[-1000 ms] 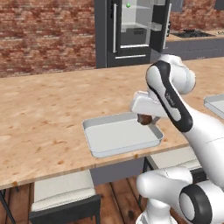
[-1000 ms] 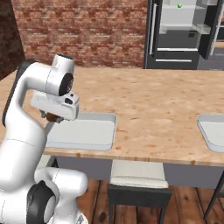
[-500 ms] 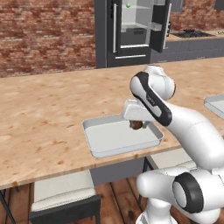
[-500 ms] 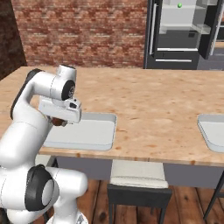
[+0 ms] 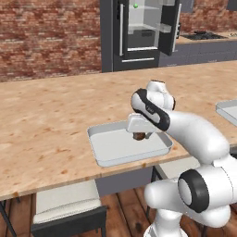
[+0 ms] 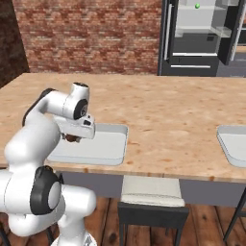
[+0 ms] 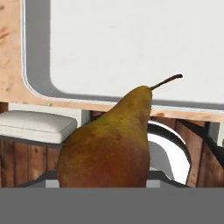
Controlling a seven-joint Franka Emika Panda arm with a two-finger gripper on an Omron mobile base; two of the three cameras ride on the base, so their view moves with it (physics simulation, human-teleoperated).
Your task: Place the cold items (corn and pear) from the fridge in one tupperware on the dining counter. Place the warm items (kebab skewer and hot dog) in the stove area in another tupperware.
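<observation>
My gripper (image 5: 139, 133) is shut on the pear (image 5: 138, 136), a reddish-brown fruit with a thin stem. It hangs well above the floor of a shallow grey tupperware tray (image 5: 112, 147) on the wood-grain dining counter (image 5: 51, 115), over the tray's right part. In the right base view the pear (image 6: 72, 138) peeks out below the hand, over the tray (image 6: 105, 145). Close up, the fingertips show on both sides of the pear (image 7: 109, 144), with the tray (image 7: 131, 43) beyond it. Far back, the fridge (image 5: 144, 28) stands open with the green corn (image 5: 135, 6) on its top shelf. The kebab skewer and hot dog are out of view.
A second grey tray (image 6: 234, 144) lies at the right end of the counter. Cushioned stools (image 5: 65, 202) stand under the counter's near edge. A stove top (image 5: 203, 34) sits on the dark cabinets right of the fridge. A brick wall runs behind.
The arm has swung left and down, carrying the pear from above the tray's right edge to a lower spot still well above the tray floor. The gripper stays shut on it.
</observation>
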